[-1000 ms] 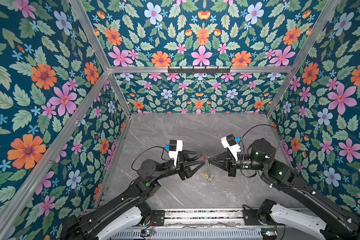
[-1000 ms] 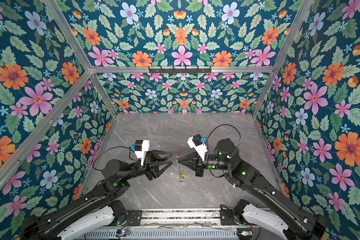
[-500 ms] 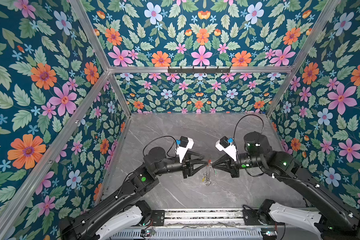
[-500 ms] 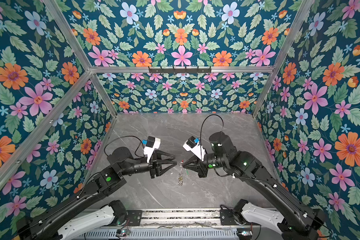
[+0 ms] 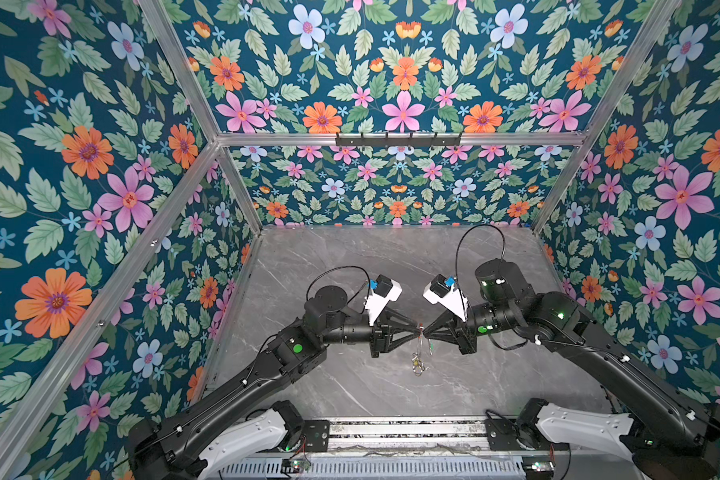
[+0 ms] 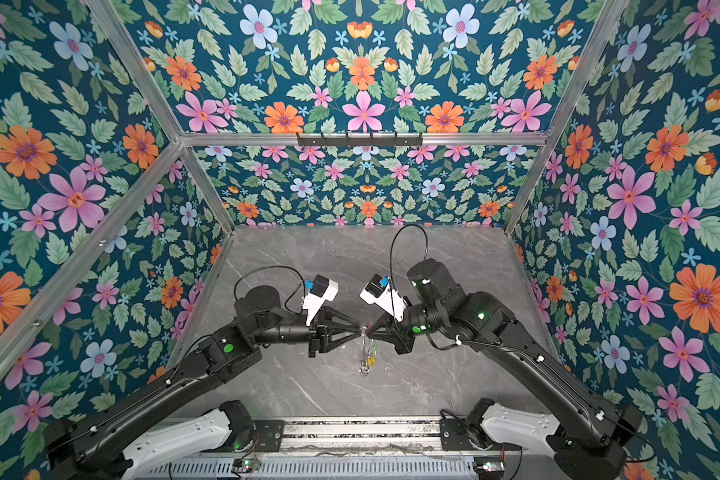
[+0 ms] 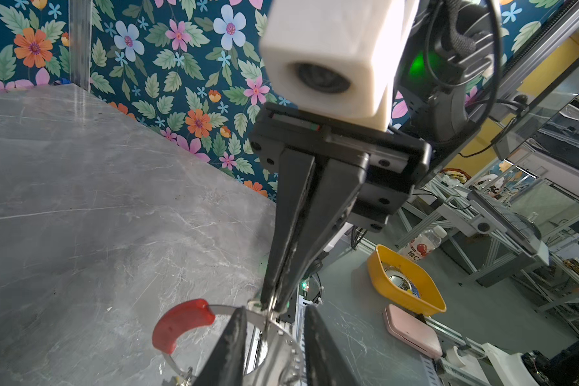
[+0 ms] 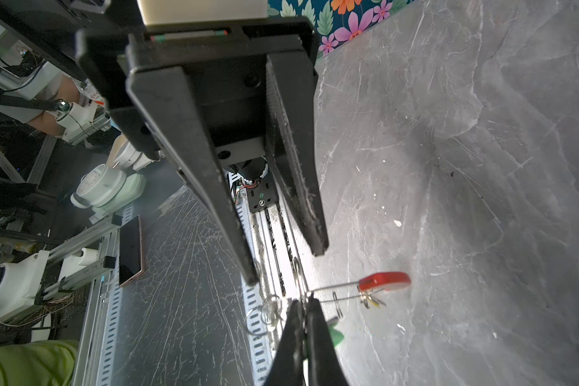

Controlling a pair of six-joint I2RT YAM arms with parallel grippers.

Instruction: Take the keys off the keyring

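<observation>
In both top views my two grippers meet tip to tip above the table's front middle. The right gripper [image 5: 425,332] [image 8: 304,300] is shut on the thin wire of the keyring [image 8: 335,286], which hangs below it with its red sleeve [image 8: 385,280] [image 7: 181,322]. The left gripper [image 5: 416,331] [image 7: 276,309] has its jaws narrowly apart, straddling the ring's wire beside the right fingertips. The keys [image 6: 368,359] dangle under the ring; a green tag [image 8: 336,336] and a yellow tag [image 6: 373,360] show. Small bare loops [image 8: 271,309] hang on the wire.
Grey marble tabletop [image 5: 350,266] boxed in by floral walls. A metal rail [image 5: 391,432] runs along the front edge between the arm bases. A black hook bar [image 5: 398,139] sits on the back frame. Beyond the front edge lie a yellow bowl [image 7: 405,280] and a pink case [image 7: 411,331].
Both arms sank and drew together. The left gripper came in from the left to the ring and its jaws narrowed around the wire. The right gripper stayed shut on the ring.
</observation>
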